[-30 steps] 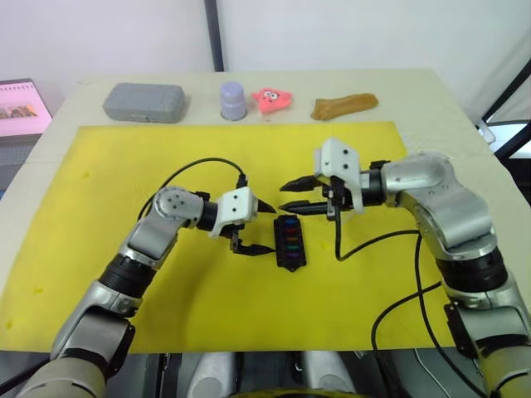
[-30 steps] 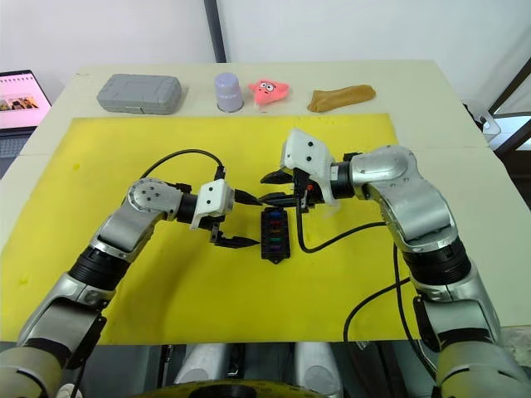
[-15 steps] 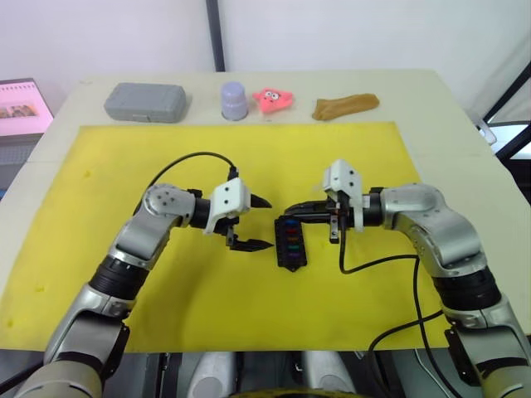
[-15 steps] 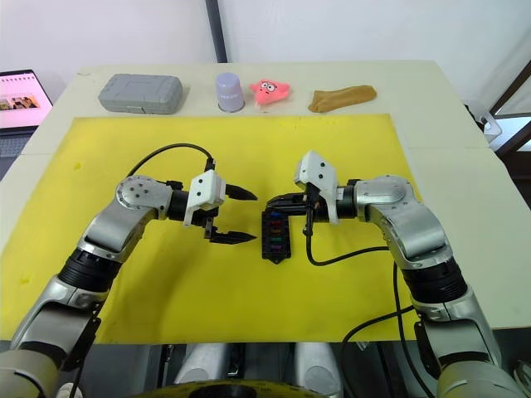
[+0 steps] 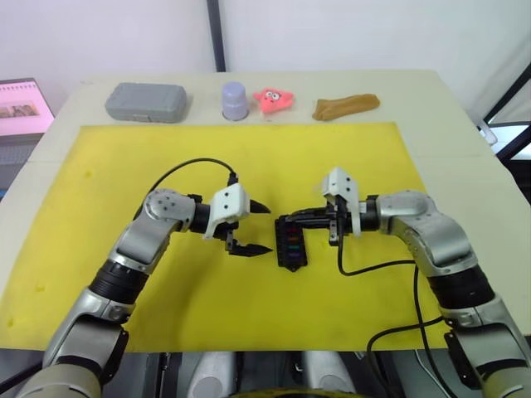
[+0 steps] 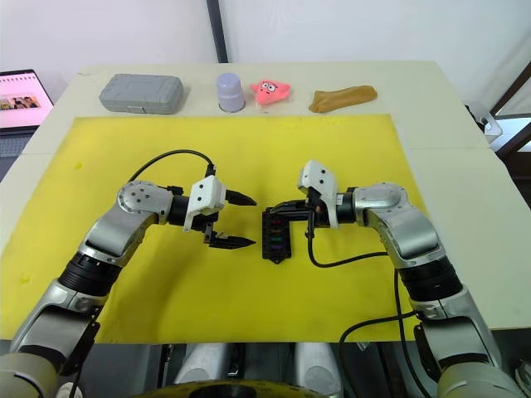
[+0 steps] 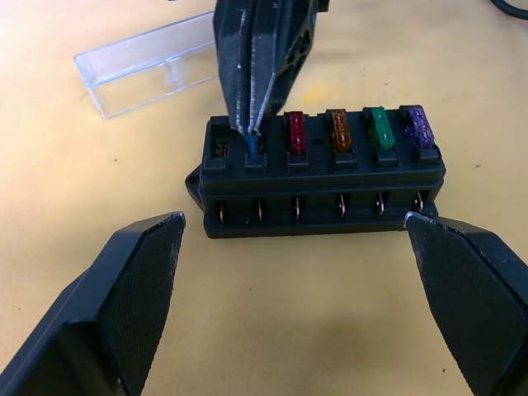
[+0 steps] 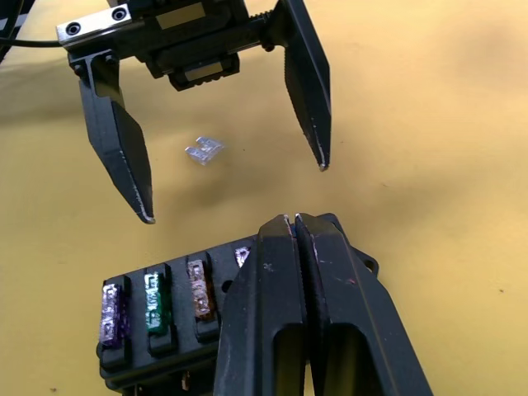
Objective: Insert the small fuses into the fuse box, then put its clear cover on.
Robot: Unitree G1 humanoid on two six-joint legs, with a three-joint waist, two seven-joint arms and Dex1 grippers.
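The black fuse box [image 5: 290,243] lies on the yellow mat [image 5: 124,166]. Red [image 7: 296,132], amber [image 7: 339,129], green [image 7: 379,128] and purple [image 7: 418,124] small fuses stand in one row of its slots. My right gripper [image 5: 287,220] is shut on a teal fuse [image 7: 252,143], whose lower end is in a slot near the box's far end. My left gripper [image 5: 267,227] is open just left of the box, touching nothing. The clear cover [image 7: 153,62] lies on the mat beyond the box. A pale grey fuse [image 8: 204,149] lies loose on the mat near the left gripper.
Along the table's back edge stand a grey case [image 5: 145,101], a lilac cup [image 5: 235,100], a pink toy [image 5: 273,99] and a brown object [image 5: 345,105]. A laptop screen [image 5: 21,106] sits off the table's left side. Black cables loop over the mat by both wrists.
My right gripper has come down from above the mat onto the box's far end, and its fingers have closed together. My left gripper has shifted only slightly and stays open.
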